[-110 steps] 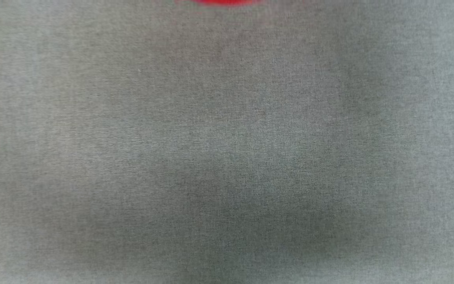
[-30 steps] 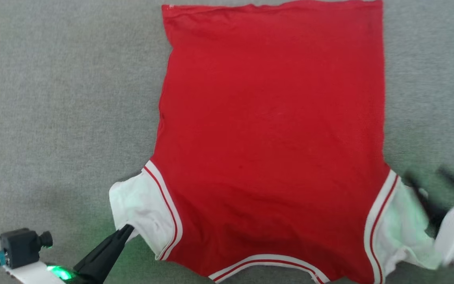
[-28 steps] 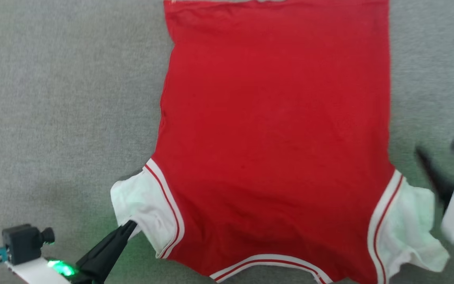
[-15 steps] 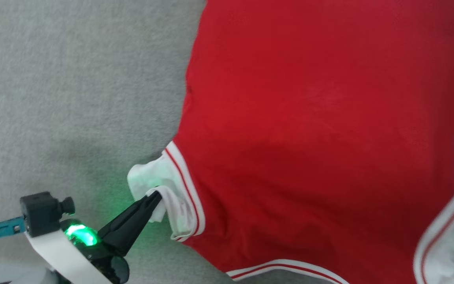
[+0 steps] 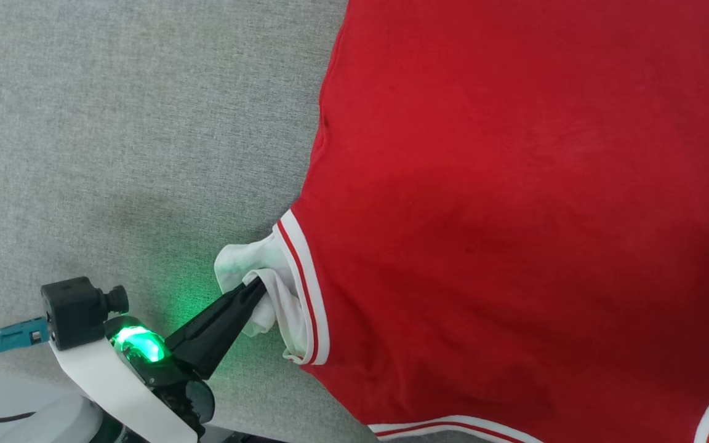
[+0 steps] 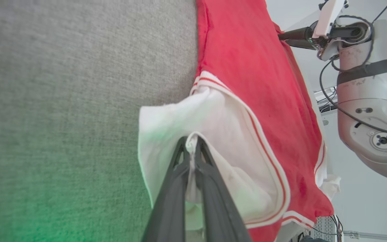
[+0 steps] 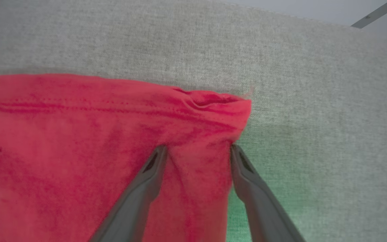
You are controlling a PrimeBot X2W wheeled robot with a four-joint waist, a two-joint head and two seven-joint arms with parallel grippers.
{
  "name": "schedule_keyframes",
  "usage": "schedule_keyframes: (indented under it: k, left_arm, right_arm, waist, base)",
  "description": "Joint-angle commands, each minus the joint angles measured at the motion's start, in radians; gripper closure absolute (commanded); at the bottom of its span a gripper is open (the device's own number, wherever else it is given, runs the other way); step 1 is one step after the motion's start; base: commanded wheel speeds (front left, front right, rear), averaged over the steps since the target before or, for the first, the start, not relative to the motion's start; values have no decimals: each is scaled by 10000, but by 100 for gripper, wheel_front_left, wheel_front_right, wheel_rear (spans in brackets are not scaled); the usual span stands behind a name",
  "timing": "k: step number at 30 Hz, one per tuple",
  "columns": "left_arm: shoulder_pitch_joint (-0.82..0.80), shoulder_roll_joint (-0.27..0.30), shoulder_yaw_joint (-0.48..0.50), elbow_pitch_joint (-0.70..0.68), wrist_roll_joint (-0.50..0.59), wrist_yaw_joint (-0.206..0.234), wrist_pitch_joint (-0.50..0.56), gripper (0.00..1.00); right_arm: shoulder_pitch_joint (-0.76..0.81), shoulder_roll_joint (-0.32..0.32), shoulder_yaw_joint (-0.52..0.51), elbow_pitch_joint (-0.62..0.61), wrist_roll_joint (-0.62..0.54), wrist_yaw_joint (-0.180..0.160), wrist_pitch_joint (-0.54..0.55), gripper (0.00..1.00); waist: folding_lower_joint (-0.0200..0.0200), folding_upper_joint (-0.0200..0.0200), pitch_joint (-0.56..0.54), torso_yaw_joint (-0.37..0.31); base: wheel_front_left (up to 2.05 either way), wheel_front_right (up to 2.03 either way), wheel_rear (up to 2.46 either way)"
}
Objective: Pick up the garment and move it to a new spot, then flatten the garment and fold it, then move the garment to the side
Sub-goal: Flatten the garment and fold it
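The garment (image 5: 514,215), a red shirt, lies spread back-up on the grey cloth surface (image 5: 114,123). White sleeves with red-and-white trim sit at its near end. My left gripper (image 5: 259,286) is shut on the bunched white sleeve (image 5: 250,261) at the shirt's left side. In the left wrist view a fold of that sleeve (image 6: 166,117) is pinched between the left gripper's (image 6: 190,141) closed fingers. My right gripper (image 7: 197,149) is open and straddles the red hem corner (image 7: 220,104), with fabric between its fingers. The right gripper (image 6: 282,36) also shows over the shirt's far edge.
Grey fabric covers the surface (image 7: 314,84) all around the shirt, with bare room to its left. The right arm's pale wrist and cables (image 6: 361,67) rise beyond the shirt. A green light (image 5: 139,344) glows on my left wrist.
The head camera has swung, so the shirt sits further right in view. The left sleeve has bunched up in my left gripper. My right gripper left the right sleeve for the hem corner.
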Motion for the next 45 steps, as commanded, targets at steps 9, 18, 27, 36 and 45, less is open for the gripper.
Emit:
schedule_keyframes:
  k: [9, 18, 27, 36, 45]
  left_arm:
    - [287, -26, 487, 197, -104, 23, -16, 100]
    - [1051, -1, 991, 512, -113, 23, -16, 100]
    - [1770, 31, 1521, 909, -181, 23, -15, 100]
    - [2363, -102, 2038, 1035, -168, 23, -15, 100]
    - [2367, -42, 2014, 965, -131, 23, -15, 100]
  right_arm:
    - [827, 22, -83, 212, 807, -5, -711, 100]
    - [3725, -1263, 1356, -1956, 3275, -5, 132, 100]
    - [9348, -1521, 1698, -5804, 5561, -5, 1534, 100]
    - [13069, -703, 3367, -6967, 5542, -5, 668, 100]
    - [12750, -632, 3221, -7443, 5023, -5, -687, 0]
  waist:
    - [0, 0, -997, -575]
    - [0, 0, -2288, -1189]
    - [0, 0, -2935, -1760]
    - [0, 0, -3150, -2019]
    - [0, 0, -3143, -2065]
  base:
    - [0, 0, 0]
    - [0, 0, 0]
    - [0, 0, 0]
    - [0, 0, 0]
    - [0, 0, 0]
